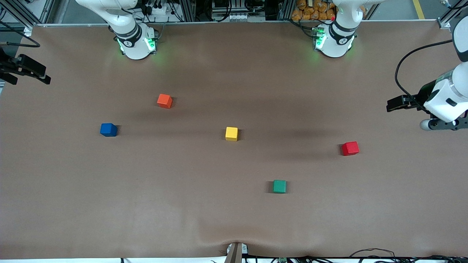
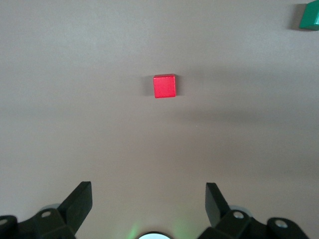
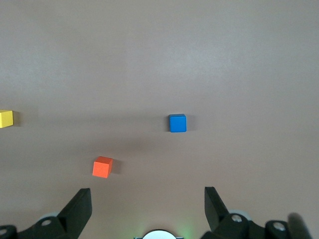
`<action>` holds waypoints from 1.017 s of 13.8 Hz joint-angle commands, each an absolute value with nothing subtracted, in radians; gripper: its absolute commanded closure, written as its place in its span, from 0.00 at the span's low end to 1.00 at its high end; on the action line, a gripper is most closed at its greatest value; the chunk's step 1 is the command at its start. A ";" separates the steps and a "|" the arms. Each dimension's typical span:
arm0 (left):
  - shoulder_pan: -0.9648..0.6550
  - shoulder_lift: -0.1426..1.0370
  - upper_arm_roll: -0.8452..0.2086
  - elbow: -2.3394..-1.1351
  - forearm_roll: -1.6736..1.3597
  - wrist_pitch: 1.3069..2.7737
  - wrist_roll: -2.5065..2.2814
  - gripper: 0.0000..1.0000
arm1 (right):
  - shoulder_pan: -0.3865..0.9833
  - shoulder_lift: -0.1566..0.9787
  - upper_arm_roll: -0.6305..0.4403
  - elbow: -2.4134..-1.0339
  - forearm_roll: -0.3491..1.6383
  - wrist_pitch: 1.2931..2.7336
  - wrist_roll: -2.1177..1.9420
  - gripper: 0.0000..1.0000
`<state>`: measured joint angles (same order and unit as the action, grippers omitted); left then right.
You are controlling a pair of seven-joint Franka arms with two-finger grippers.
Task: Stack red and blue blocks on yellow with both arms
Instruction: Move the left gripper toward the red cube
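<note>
The yellow cube (image 1: 231,133) sits near the middle of the table and shows at the edge of the right wrist view (image 3: 6,118). Toward the left arm's end lies the red block (image 1: 350,148), which the left wrist view has well ahead of the fingers (image 2: 164,86). The blue block (image 1: 108,129) rests toward the right arm's end (image 3: 177,123). My left gripper (image 2: 148,191) hangs open and empty over the table at its own end (image 1: 396,104). My right gripper (image 3: 148,196) is also open and empty, up at the other end (image 1: 25,69). All cubes stand apart.
An orange-red cube (image 1: 164,101) lies farther from the front camera than the blue block (image 3: 102,167). A green cube (image 1: 279,186) sits nearer the camera than the yellow one (image 2: 310,17). The two arm bases (image 1: 137,44) (image 1: 334,42) stand at the table's back edge.
</note>
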<state>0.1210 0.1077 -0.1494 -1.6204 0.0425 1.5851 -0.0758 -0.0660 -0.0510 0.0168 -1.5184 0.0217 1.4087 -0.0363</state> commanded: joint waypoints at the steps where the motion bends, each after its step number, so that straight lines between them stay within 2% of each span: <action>1: 0.123 0.129 -0.152 -1.608 0.034 1.598 -0.066 0.00 | -0.083 -0.061 0.026 -1.531 0.025 1.407 -0.051 0.00; 14: 0.117 0.140 -0.152 -1.660 0.035 1.617 -0.074 0.00 | -0.084 -0.063 0.026 -1.534 0.025 1.405 -0.051 0.00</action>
